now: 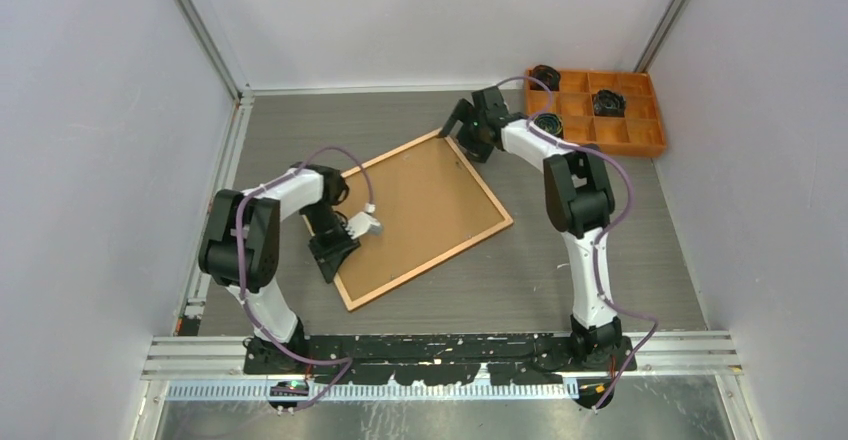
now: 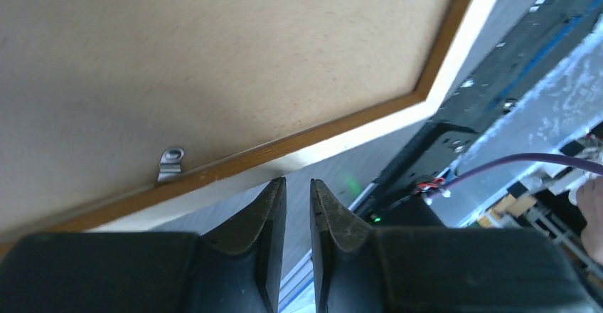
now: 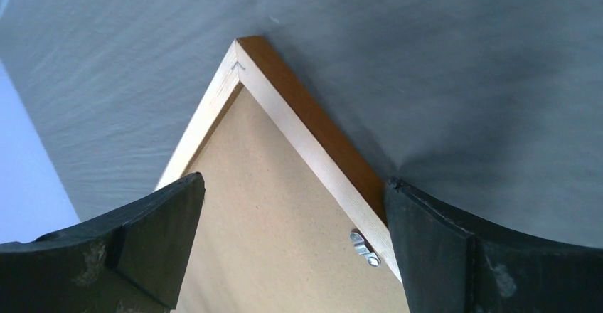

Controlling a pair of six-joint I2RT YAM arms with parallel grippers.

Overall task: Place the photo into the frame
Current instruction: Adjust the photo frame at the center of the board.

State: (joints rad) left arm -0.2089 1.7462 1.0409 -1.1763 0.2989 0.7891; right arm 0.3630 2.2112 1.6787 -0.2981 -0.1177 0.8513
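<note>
The frame (image 1: 431, 265) lies face down and skewed in the middle of the table, with a plain brown backing board (image 1: 420, 210) filling it. The photo is hidden. My left gripper (image 1: 332, 260) sits at the frame's near-left edge. In the left wrist view the left gripper (image 2: 298, 182) has only a narrow gap and nothing in it, just outside the frame's rim (image 2: 299, 141) and right of a metal clip (image 2: 171, 163). My right gripper (image 3: 293, 181) stands wide open above the far corner of the frame (image 3: 299, 131), near another clip (image 3: 364, 249).
An orange compartment tray (image 1: 640, 140) holding small black items (image 1: 607, 102) sits at the back right, close behind the right arm. White walls close in both sides and the back. A metal rail (image 1: 450, 355) runs along the near edge.
</note>
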